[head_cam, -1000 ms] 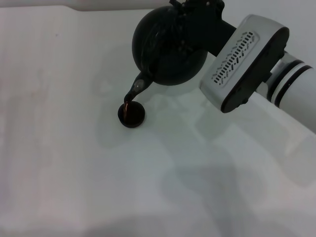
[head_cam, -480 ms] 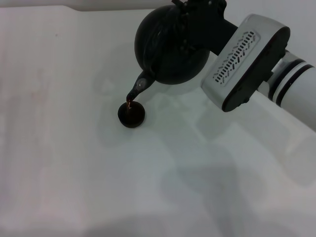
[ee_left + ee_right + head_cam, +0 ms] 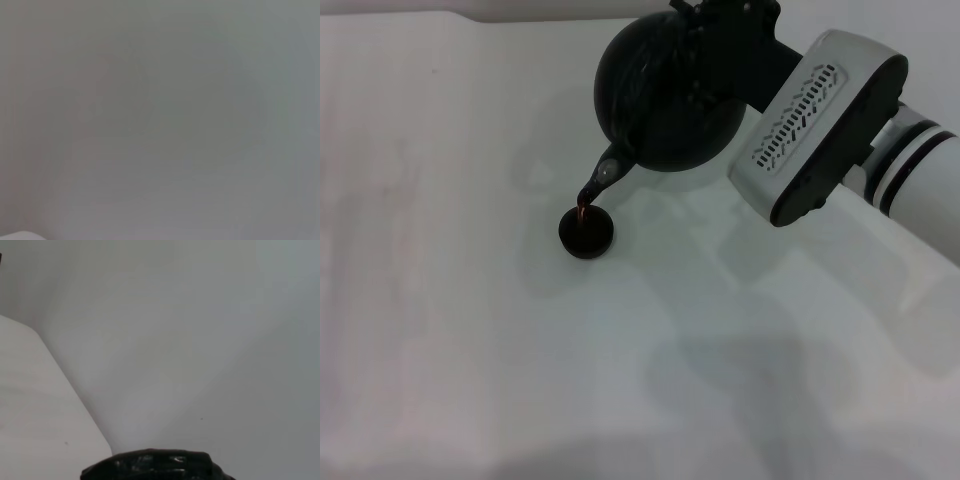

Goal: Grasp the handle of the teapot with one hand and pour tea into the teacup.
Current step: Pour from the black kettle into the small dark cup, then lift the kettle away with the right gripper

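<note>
One thin stream runs from the tilted teapot (image 3: pixel 665 95), upper centre, into the teacup (image 3: pixel 587 232); tip back next. Right gripper's (image 3: pixel 725 40) fingers: can't tell.

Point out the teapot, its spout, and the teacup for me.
teapot (image 3: pixel 660 100), head view, on its round black body.
spout (image 3: pixel 599 182), head view, on the tip with its silvery spot.
teacup (image 3: pixel 587 233), head view, on the dark bowl.

The teapot (image 3: pixel 665 95) is matte black, its spout (image 3: pixel 600 178) marked by a small silvery spot. The teacup (image 3: pixel 586 232) is dark brown-black — a reddish-brown stream meets it. The worktop (image 3: pixel 470 330) is plain white.
</note>
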